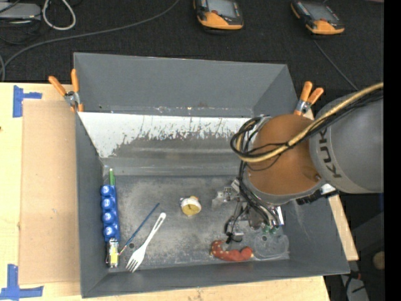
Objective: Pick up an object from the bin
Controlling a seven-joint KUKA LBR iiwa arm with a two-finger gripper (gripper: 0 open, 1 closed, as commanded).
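The grey bin (pixel 188 99) holds a few loose things spread over its floor, with a small yellow-and-white roll (pixel 190 205) near the middle. The tool (pixel 237 229) is down in the bin to the right of the roll and a little nearer the front wall, under the arm's orange cover (pixel 282 162) and its looped cables (pixel 260 144). Its tip is dark and tangled with wiring, so I cannot tell whether it is open or closed, and nothing can be made out in its hold.

Just in front of the tool, right of the roll and close to the front wall, lies a red sausage-shaped piece (pixel 232 253) on its side. Whether the tool touches it cannot be told. Just beside the red piece, further right from the roll, lies a clear roundish thing (pixel 274 246).

Left of the roll and toward the front, a white fork (pixel 145 243) lies aslant with its tines at the front wall. A thin blue stick (pixel 143 226) lies just beside it, nearly parallel. Far left of the roll, along the side wall, runs a row of blue beads (pixel 109 211) with a green rod (pixel 111 177) at its far end and a small yellow bit (pixel 113 253) at its near end.
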